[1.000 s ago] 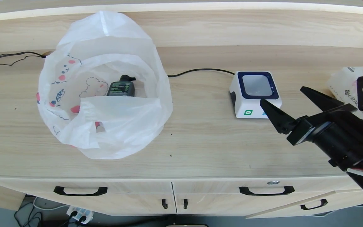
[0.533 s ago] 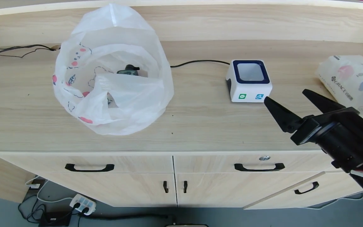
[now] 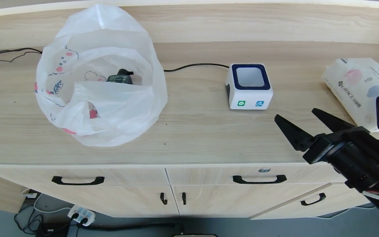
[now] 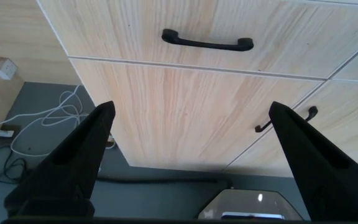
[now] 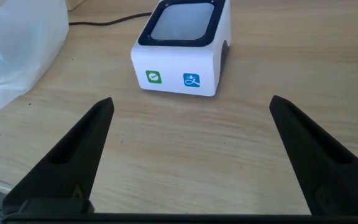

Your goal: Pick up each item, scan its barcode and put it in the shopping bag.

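A white shopping bag with cartoon prints stands open on the left of the wooden counter, and a dark bottle lies inside it. The white and blue barcode scanner sits mid-counter, window up. A white tissue pack lies at the far right. My right gripper hovers open and empty over the counter's front right, short of the scanner and left of the pack. My left gripper is open and empty below counter level, facing the cabinet fronts.
A black cable runs from the scanner toward the bag along the back. Drawers with black handles sit under the counter, and one drawer at lower right stands slightly ajar. A raised wooden back ledge bounds the counter.
The head camera has shifted, so the whole scene moved. Relative to the scanner, my right gripper has drawn back toward the counter's front edge, still open.
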